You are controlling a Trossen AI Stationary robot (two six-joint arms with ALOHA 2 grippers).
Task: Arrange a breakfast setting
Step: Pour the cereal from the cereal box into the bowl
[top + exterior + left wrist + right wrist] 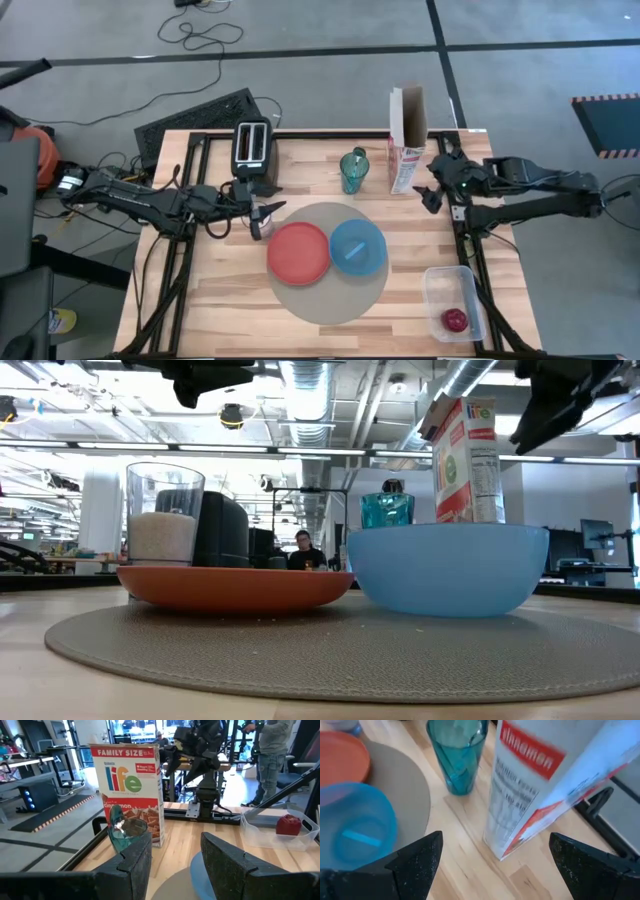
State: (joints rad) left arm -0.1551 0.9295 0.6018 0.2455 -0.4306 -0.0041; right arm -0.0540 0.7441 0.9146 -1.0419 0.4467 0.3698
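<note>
Grey-beige mat (330, 650) fills the low view's foreground, carrying the red-orange plate (298, 252) and the blue bowl (357, 246) side by side. Behind the mat stand the teal tumbler (354, 171) and, just beside it, the upright cereal box (407, 140). Nearest that pair is the right tool (437, 180), spread wide and holding nothing; the box lies straight ahead between its fingers, tall axis vertical. Only partly open and empty, the left tool (262, 212) waits beside a small clear glass (264, 222) at the plate's edge.
</note>
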